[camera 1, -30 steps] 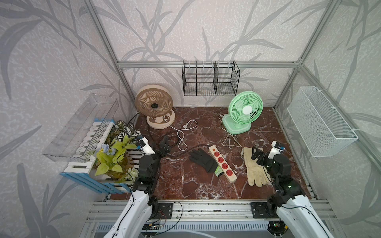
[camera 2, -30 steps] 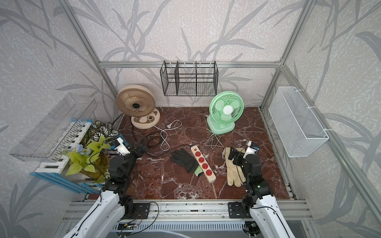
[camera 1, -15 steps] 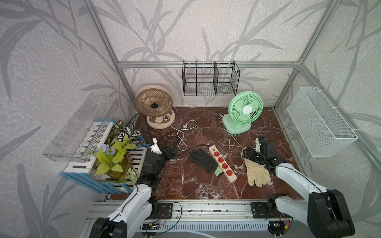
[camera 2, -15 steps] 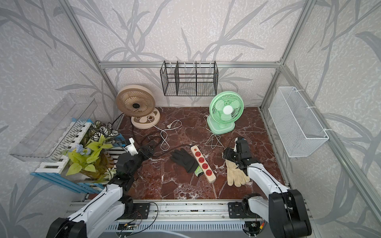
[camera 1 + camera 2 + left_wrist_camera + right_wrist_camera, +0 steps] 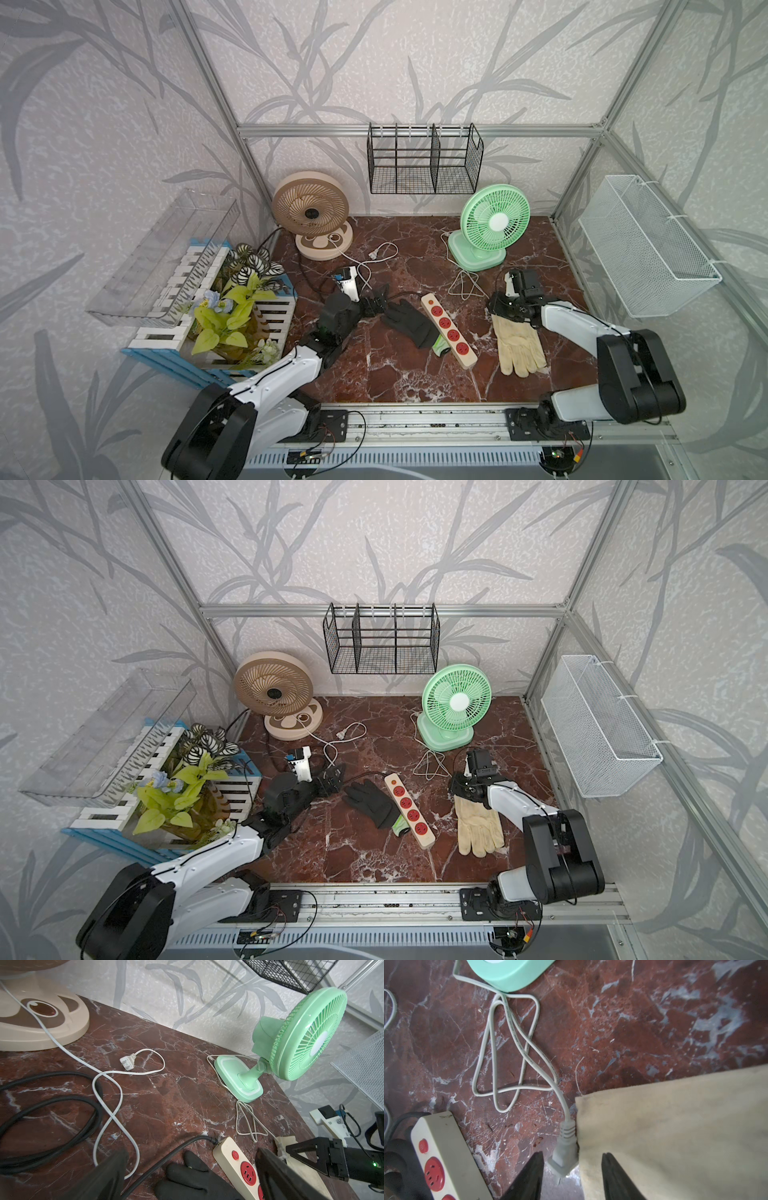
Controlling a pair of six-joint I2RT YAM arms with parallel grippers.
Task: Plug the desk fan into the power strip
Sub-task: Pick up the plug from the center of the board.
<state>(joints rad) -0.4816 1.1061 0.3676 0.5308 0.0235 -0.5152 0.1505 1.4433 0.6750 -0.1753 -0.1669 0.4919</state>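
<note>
Tabletop (image 5: 386, 374): red-brown marble pattern with pale veins.
Power strip (image 5: 448, 330) (image 5: 409, 808): lies flat at the middle of the tabletop, slanted, with its near end to the right and its far end to the left. All four sockets are free.
Power strip's look: a long cream-white bar with four round red sockets in a row and a small red button at the far end. The right wrist view (image 5: 442, 1147) shows dark scuffs on that end.
Writing: the button bears a faint mark in the left wrist view (image 5: 235, 1155), too small to read.
Black glove (image 5: 409, 322): just left of the strip, its green cuff against the strip's edge.
Cream glove (image 5: 517, 345): right of the strip and apart from it, fingers pointing near.
Left gripper (image 5: 191, 1153) (image 5: 376, 301): jaws spread wide and holding nothing, low over the black glove's fingertips.
Right gripper (image 5: 572, 1157) (image 5: 498, 301): at the cream glove's far edge. Its jaws stand partway apart, one on each side of the plug, with a gap showing on both sides.
Plug (image 5: 563, 1159): grey-white, lying on the tabletop against the cream glove's edge, right of the strip and apart from it.
White cord (image 5: 517, 1047): loops from the plug to the green fan's base. Fine print runs along it, too small to read.
Black cord (image 5: 166, 1155): leaves the strip's far end and runs left into loops.
Green desk fan (image 5: 494, 222) (image 5: 456, 700): upright, far right.
Beige fan (image 5: 311, 210): upright, far left.
Black wire rack (image 5: 424, 160): on the far wall.
</note>
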